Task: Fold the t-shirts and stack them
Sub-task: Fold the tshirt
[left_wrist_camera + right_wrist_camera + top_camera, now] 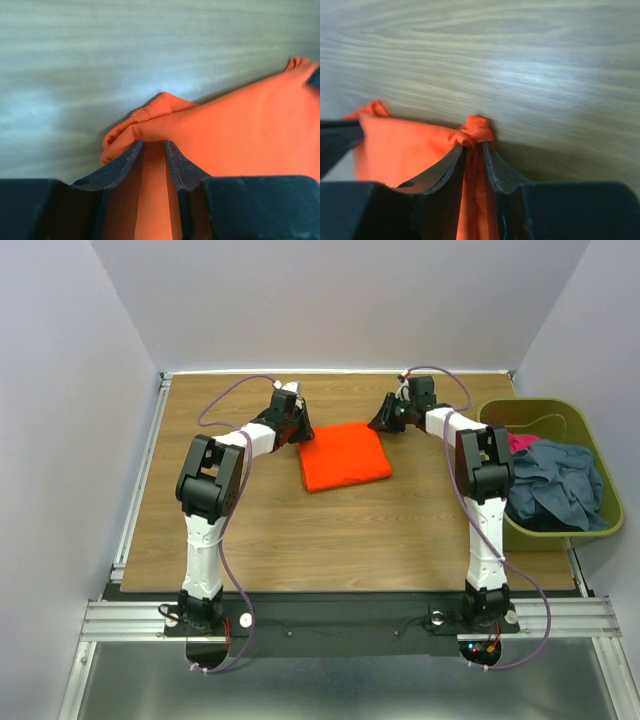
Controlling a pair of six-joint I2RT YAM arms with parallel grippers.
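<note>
The orange shirt [343,456] lies folded into a neat square on the wooden table [330,540], near the far edge. I use it as my marker for everything else.

My left pincer [299,426] is at the far left corner of the orange shirt. In my left wrist view, my left pincer [153,145] is clamped on a bunched corner of the orange shirt [240,135]. The cloth runs between my two fingers [120,165].

My right pincer [384,420] is at the far right corner of the orange shirt. In my right wrist view, my right pincer [472,145] is pinched tight on another corner of the orange shirt [405,150]. A little knob of cloth pokes out past my fingers [497,170].

To the right of the orange shirt, well apart from it, sits a green tub [592,457] at the table's right edge. A blue-grey shirt [558,485] is heaped inside it. A pink shirt [521,442] peeks out from under the blue-grey one, on the side nearest the orange shirt.
</note>
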